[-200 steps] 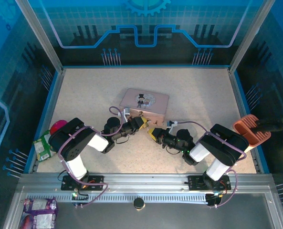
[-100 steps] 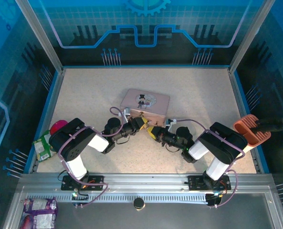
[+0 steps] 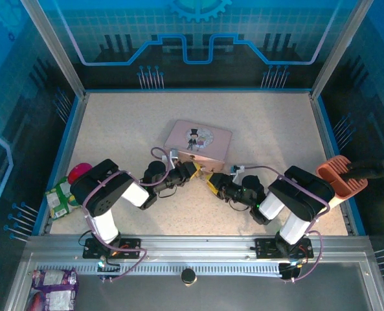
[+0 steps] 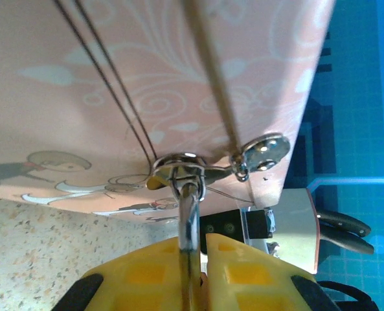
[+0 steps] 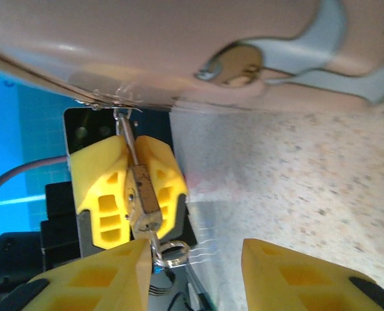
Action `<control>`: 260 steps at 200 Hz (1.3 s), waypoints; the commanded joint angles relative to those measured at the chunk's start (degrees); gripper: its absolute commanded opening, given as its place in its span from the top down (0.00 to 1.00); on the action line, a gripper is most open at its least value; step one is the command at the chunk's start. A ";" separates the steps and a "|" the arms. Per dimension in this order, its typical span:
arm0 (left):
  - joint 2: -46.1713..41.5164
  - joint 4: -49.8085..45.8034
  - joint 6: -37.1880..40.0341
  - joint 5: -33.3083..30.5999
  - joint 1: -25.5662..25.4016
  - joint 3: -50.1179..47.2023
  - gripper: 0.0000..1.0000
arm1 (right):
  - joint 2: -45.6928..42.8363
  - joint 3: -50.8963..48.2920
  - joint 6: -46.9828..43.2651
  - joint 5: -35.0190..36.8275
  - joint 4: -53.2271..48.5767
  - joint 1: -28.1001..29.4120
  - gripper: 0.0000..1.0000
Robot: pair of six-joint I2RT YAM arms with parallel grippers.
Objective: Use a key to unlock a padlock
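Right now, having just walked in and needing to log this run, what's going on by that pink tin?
The left tool is clamped on the padlock, whose silver shackle is hooked through the clasp on the near side of the pink tin. The right tool is open, just short of the padlock's lower end, where a small wire ring dangles. I cannot tell whether the key is in the lock.
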 commanded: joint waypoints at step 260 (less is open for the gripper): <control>-12.56 -41.15 6.35 -6.32 -1.86 7.27 1.00 | -15.64 12.83 -83.15 36.82 -42.87 26.11 0.62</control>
